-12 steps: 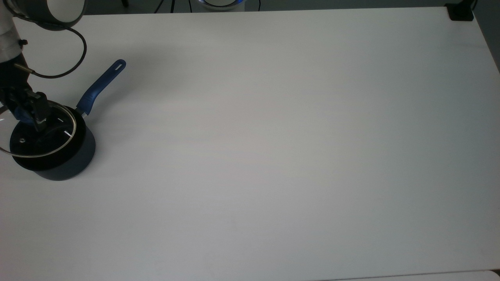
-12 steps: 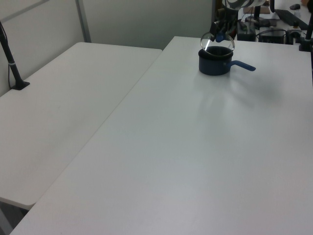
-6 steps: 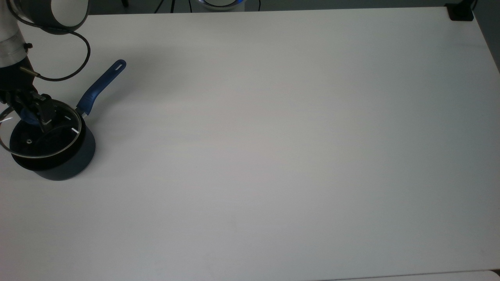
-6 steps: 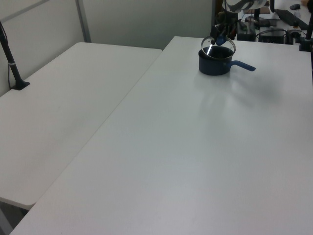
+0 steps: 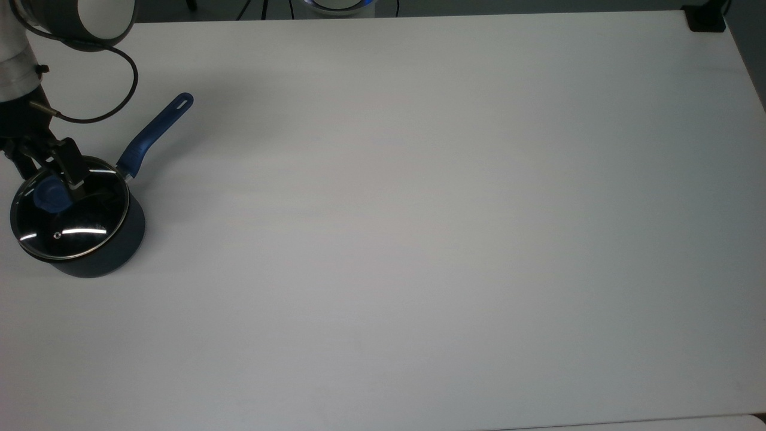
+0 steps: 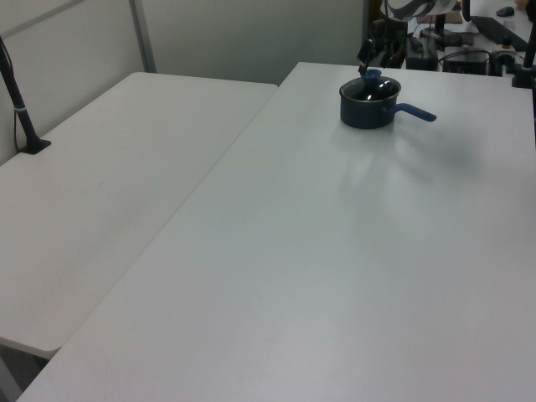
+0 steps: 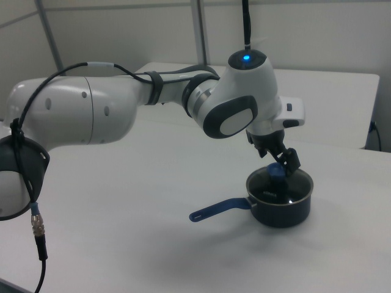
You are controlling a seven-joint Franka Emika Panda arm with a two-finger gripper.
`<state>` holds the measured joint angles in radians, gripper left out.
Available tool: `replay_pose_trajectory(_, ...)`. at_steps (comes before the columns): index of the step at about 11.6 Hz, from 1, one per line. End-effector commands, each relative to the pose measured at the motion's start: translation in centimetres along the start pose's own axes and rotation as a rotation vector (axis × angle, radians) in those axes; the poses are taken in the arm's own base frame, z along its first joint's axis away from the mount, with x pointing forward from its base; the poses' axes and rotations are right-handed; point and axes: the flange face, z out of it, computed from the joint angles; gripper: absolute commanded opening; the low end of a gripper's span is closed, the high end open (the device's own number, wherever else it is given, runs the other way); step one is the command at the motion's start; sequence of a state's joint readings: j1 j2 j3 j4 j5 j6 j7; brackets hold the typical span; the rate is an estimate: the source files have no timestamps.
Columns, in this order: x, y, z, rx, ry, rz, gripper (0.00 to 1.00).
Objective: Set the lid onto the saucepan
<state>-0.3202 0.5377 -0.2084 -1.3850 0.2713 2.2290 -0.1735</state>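
The lid [image 5: 72, 220] sits flat on the saucepan [image 5: 111, 254] at the top view's far left of the worktop [image 5: 419, 209]. My pincer [image 5: 46, 169] is spread wide, empty, fingers flanking the blue knob [image 5: 49, 196] just below it; the way out is straight up.

lid [image 5: 70, 222]: on the saucepan [image 5: 108, 254]
saucepan: on the table [image 5: 419, 239], top view's left edge, handle toward 1 o'clock
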Motion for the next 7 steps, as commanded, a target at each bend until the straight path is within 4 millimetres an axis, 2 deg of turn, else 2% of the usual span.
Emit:
replay_pose_trajectory(1, -0.4, -1.1, -6.3, 0.031, 0.03, -0.018, 1.0)
replay_pose_trajectory(2, -1.3, -1.8, -9.6, 0.057, 0.0, -0.028, 1.0)
replay_pose_trajectory(3, -2.9, -3.8, -12.8, 0.071, -0.064, -0.073, 1.0)
replay_pose_trajectory(4, -4.8, -4.2, -16.8, 0.051, -0.123, -0.106, 1.0)
replay_pose_trajectory(5, -6.4, -6.0, -19.8, 0.06, -0.173, -0.129, 1.0)
replay_pose_trajectory(6, -7.7, -7.8, -22.2, 0.073, -0.203, -0.121, 1.0)
replay_pose_trajectory(7, -8.8, -9.8, -23.8, 0.075, -0.232, -0.08, 1.0)
